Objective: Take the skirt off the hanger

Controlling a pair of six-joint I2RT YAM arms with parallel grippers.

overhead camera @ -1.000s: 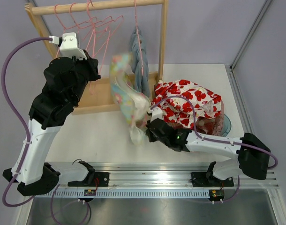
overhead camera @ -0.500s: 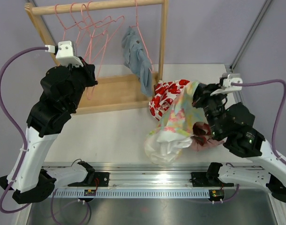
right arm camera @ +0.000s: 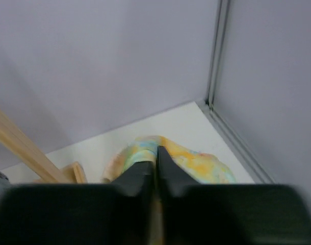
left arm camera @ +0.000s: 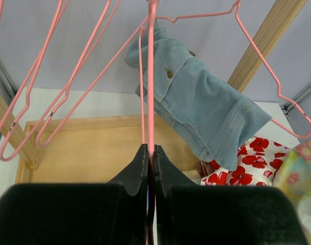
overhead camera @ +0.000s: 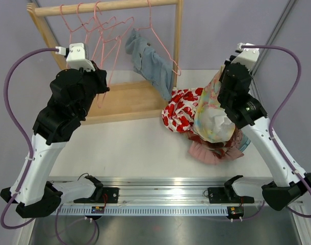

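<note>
Within the last second the skirt [overhead camera: 210,117] has left the rack [overhead camera: 126,6] and moved right. It now hangs from the right gripper [right arm camera: 156,152], free of the hanger [left arm camera: 151,76], above the clothes pile [overhead camera: 178,109] on the table [overhead camera: 120,148]. Removal appears complete; only release remains. The right arm is raised high, pinching the skirt's top. The left gripper [left arm camera: 150,153] stays clamped on the hanger wire.

Pastel patterned skirt [overhead camera: 211,118], pink hanger [left arm camera: 151,76]
</note>
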